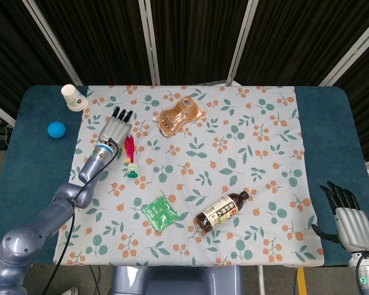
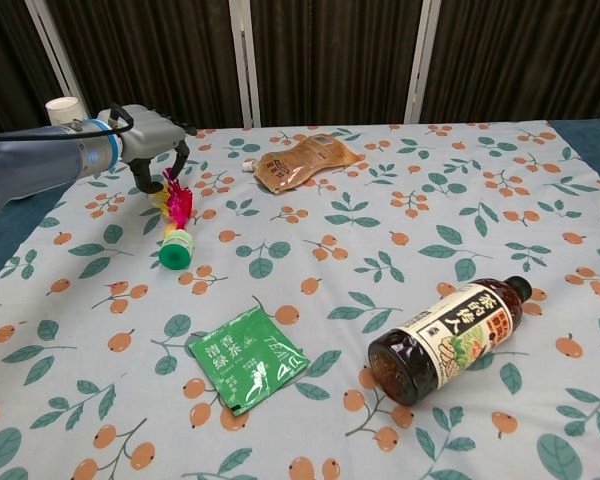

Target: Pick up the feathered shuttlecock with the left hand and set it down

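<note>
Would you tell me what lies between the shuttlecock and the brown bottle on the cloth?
In the head view, the green tea sachet lies roughly between the shuttlecock and the brown bottle, apart from both; otherwise only patterned cloth.

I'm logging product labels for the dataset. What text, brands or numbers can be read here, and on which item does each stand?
"清茶" (uncertain), white characters on the green sachet; its smaller print is too blurred to read.
Large dark characters on the bottle label: present, but too blurred to read with confidence.
Brown pouch: no legible print.
Paper cup: its markings are too small to read.
Shuttlecock: no text visible.
</note>
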Motion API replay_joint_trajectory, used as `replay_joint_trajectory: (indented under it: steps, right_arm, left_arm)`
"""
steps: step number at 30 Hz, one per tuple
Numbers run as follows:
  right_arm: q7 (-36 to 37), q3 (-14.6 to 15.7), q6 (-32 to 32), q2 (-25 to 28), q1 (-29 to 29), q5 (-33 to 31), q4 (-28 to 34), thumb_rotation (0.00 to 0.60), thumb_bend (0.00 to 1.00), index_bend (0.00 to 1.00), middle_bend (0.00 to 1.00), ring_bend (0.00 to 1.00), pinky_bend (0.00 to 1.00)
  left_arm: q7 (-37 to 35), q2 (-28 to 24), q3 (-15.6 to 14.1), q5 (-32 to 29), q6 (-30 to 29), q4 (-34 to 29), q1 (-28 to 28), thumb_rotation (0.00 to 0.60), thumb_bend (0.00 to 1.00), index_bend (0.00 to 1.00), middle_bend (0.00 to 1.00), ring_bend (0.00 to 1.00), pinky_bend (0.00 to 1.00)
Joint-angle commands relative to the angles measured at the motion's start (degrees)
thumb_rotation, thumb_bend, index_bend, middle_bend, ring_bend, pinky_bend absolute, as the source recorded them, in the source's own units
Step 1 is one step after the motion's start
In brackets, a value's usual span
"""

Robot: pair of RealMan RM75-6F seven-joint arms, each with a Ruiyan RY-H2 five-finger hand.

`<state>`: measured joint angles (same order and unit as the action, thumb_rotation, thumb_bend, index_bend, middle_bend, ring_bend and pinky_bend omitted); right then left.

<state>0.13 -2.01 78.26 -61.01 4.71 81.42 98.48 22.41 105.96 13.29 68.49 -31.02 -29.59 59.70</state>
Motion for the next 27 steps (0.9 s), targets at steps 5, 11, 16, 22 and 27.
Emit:
replay_joint_trajectory:
  steps: [5, 11, 16, 22, 27]
  right_arm:
    - [0.1, 0.0, 0.0, 0.0, 0.0, 0.0, 0.0, 0.600, 0.14, 0.10, 0.00, 0.00, 0.00]
    - [0.2, 0.0, 0.1, 0.1, -0.1, 0.0, 0.0, 0.600, 0.14, 0.10, 0.00, 0.00, 0.00]
    - [0.2, 0.0, 0.1, 0.1, -0.1, 0.1, 0.1, 0.600, 0.14, 0.10, 0.00, 0.00, 0.00]
    - [0.2, 0.0, 0.1, 0.1, -0.1, 0.0, 0.3, 0.600, 0.13, 0.10, 0.00, 0.00, 0.00]
    - [0.3, 0.0, -0.1, 0.2, -0.1, -0.3, 0.5, 0.600, 0.14, 0.10, 0.00, 0.00, 0.00]
  left_arm:
    - [0.1, -0.1, -0.1, -0.5, -0.8, -0.7, -0.3, 0.600, 0.41, 0.49, 0.00, 0.00, 0.00]
    - [0.3, 0.0, -0.1, -0.9, -1.5, -0.9, -0.5, 0.600, 0.41, 0.54, 0.00, 0.00, 0.01]
    - [0.5, 0.4, -0.1, -1.2, -2.2, -0.8, -0.8, 0.600, 0.41, 0.57, 0.01, 0.00, 0.01]
    - [0.5, 0.4, -0.4, -1.2, -2.6, -0.8, -1.0, 0.600, 0.42, 0.57, 0.01, 0.00, 0.01]
    - [0.4, 0.5, -0.6, -1.2, -2.9, -0.8, -1.1, 0.600, 0.46, 0.57, 0.01, 0.00, 0.01]
